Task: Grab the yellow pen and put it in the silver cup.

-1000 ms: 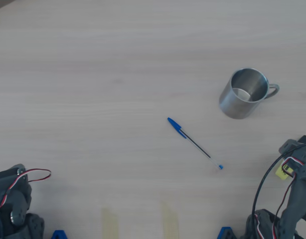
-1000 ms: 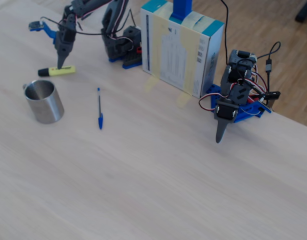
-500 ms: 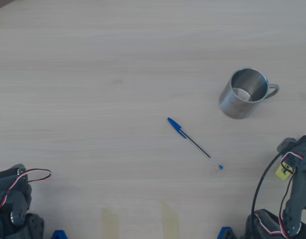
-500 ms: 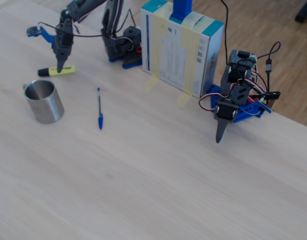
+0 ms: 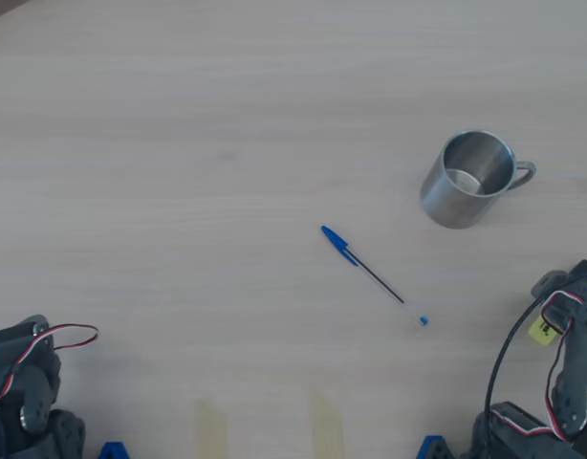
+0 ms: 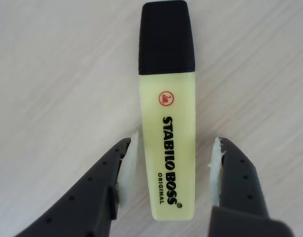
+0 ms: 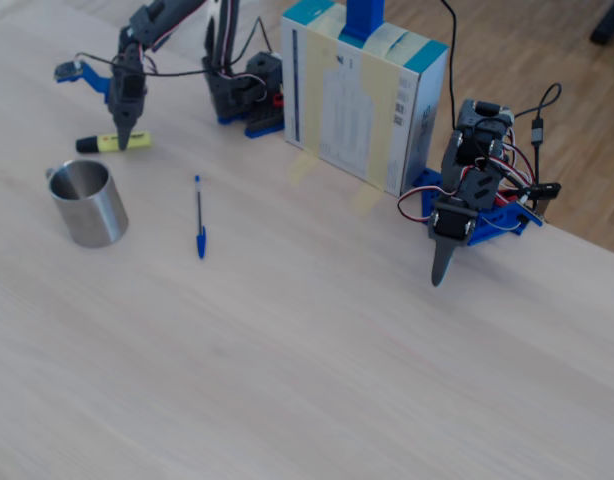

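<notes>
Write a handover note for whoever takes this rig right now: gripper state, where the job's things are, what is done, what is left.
Gripper: open, fingers either side of the yellow pen, not yet closed on it.
Yellow pen: flat on the table, black cap pointing away from the gripper in the wrist view.
Silver cup: upright and empty, near the pen in the fixed view.
Blue pen: lies beside the cup; leave it.
Done: approach and alignment.
Left: close, lift, carry to the cup, drop in.

gripper [image 6: 169, 163] — lowered over yellow pen [image 6: 167, 118] | now straddling its body
</notes>
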Robot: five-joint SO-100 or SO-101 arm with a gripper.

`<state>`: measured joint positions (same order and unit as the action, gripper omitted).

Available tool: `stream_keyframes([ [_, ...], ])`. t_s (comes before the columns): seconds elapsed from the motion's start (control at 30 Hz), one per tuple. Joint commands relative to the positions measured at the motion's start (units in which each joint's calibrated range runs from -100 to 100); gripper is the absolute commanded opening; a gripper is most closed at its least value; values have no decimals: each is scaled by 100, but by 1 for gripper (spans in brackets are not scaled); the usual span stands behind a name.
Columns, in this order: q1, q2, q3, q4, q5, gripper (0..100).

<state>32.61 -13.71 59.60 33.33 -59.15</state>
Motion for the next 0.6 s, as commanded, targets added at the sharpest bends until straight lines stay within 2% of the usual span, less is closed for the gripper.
stream_keyframes([
  [0.0, 81, 125, -251, -60, 27, 24],
  [0.57, 81, 391, -269, -60, 27, 24],
])
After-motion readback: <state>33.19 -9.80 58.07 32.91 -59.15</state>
